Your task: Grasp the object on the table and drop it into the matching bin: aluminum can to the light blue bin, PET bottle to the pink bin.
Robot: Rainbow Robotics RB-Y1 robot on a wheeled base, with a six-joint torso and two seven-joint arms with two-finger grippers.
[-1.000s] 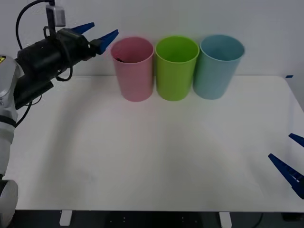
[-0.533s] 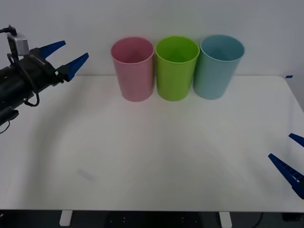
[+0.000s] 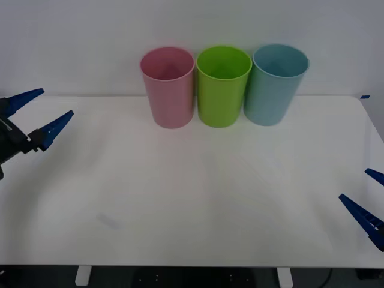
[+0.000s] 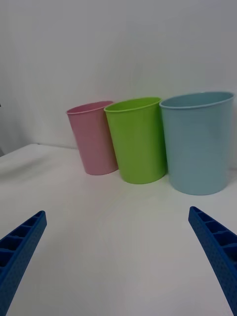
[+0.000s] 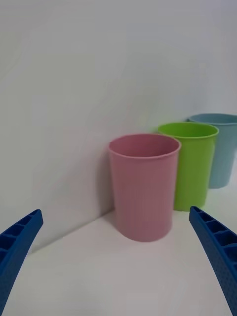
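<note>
Front view, table (image 3: 192, 198): I see bare white top between the bins and my arms; no bottle lies on it now.
Bins: three stand in a row at 12 o'clock, touching or nearly so; pink bin (image 3: 167, 87) toward 11, green bin (image 3: 223, 86) dead centre, light blue bin (image 3: 275, 84) toward 1.
Left gripper (image 3: 36, 114): out at 9 o'clock by the table's edge, fingers spread wide and holding nothing. A second ago it hung at the pink bin's rim; it has since swung well away from it.
Right gripper (image 3: 367, 198): parked at 4 o'clock, fingers wide apart, empty.
PET bottle: I cannot see it now. A second ago a dark shape showed just inside the pink rim, so I judge it lies down in the pink bin, hidden by the wall.
Task reading: I take the drop as done and into the correct bin; the left arm is retreating to rest.
</note>
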